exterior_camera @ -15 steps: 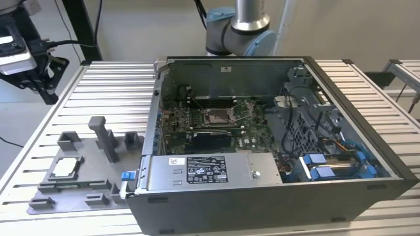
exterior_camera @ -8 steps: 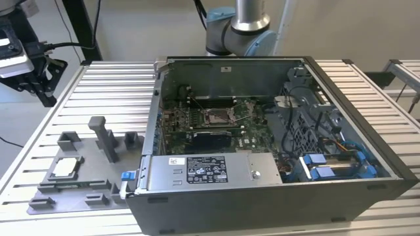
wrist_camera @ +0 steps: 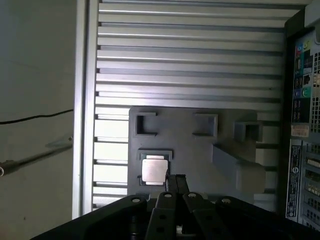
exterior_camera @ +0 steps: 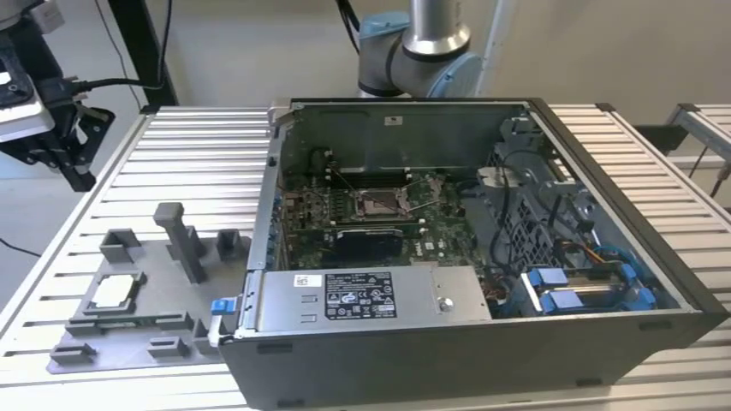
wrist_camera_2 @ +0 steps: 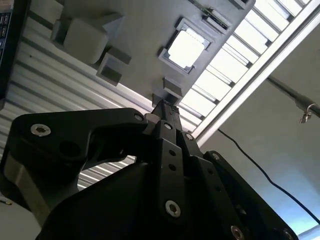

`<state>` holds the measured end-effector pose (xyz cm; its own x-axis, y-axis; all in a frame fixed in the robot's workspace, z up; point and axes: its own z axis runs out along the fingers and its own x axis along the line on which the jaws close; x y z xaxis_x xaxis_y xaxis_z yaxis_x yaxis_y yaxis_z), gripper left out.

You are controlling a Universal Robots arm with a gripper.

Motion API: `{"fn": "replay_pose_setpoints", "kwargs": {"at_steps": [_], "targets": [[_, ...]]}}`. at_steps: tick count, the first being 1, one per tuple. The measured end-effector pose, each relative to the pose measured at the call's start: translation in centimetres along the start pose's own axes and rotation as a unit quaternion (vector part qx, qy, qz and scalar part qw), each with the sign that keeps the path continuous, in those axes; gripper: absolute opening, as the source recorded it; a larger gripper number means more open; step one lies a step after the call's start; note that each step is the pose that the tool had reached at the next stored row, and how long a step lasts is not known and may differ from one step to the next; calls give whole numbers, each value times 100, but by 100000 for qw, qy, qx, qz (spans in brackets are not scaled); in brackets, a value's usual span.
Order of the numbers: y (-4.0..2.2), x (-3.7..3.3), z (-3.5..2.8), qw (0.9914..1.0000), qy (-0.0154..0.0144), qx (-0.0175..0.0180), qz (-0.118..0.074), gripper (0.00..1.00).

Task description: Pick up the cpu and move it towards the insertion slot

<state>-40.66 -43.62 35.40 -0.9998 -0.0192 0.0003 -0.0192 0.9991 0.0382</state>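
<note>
gripper [wrist_camera: 175,178]: closed, holding nothing | cpu [wrist_camera: 154,171]: lying in grey tray [wrist_camera: 200,150] pocket; clear of gripper

**Visitor:** What sort of place is this?

**Technician:** A robotics lab or test workshop. An industrial robot arm [exterior_camera: 425,51] rises at the far side of a table [exterior_camera: 194,145] built from ribbed aluminium slats.

**Visitor:** What else points to that?

**Technician:** A desktop computer case [exterior_camera: 457,360] lies open on the table with its circuit board [exterior_camera: 440,244] exposed, beside a grey plastic fixture plate [exterior_camera: 126,347]. A black cable [exterior_camera: 115,83] hangs at the exterior view's left, against a plain wall [exterior_camera: 252,51].
</note>
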Motion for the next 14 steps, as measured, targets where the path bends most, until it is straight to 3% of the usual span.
{"fn": "replay_pose_setpoints", "kwargs": {"at_steps": [6,14], "targets": [[-5,0,0,100000,-3,-3,-1,0],[-70,38,0,100000,-4,-3,-3,0]]}}
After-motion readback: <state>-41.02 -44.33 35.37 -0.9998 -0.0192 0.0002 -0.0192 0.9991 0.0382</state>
